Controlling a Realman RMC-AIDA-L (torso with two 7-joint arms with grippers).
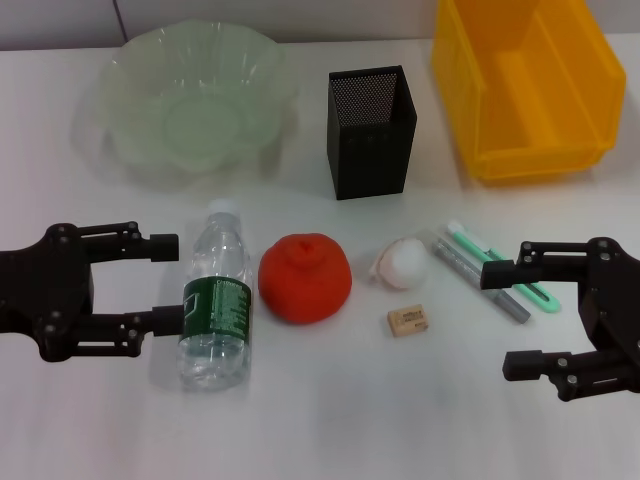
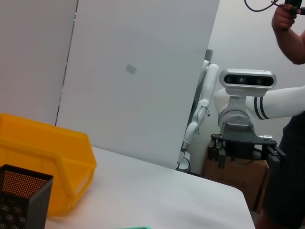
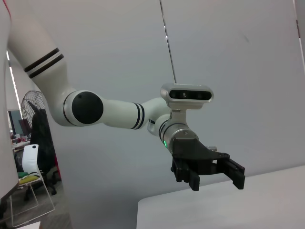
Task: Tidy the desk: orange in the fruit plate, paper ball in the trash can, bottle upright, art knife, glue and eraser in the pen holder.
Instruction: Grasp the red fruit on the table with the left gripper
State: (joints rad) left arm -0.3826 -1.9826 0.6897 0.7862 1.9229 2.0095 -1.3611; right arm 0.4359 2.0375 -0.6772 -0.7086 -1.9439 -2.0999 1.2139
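In the head view a clear water bottle (image 1: 217, 300) with a green label lies on its side, cap away from me. To its right lie the orange (image 1: 305, 278), a white paper ball (image 1: 405, 263) and a tan eraser (image 1: 408, 320). A grey glue stick (image 1: 482, 280) and a green art knife (image 1: 497, 263) lie side by side farther right. The black mesh pen holder (image 1: 368, 130), the pale green fruit plate (image 1: 120, 95) and the yellow trash can (image 1: 470, 100) stand at the back. My left gripper (image 1: 178, 281) is open, just left of the bottle. My right gripper (image 1: 494, 322) is open, beside the knife and glue.
The left wrist view shows the yellow trash can (image 2: 47, 157), the pen holder (image 2: 21, 198) and my right gripper (image 2: 244, 149) far off. The right wrist view shows my left gripper (image 3: 209, 172) above the table's edge. A person stands beyond the table's right end.
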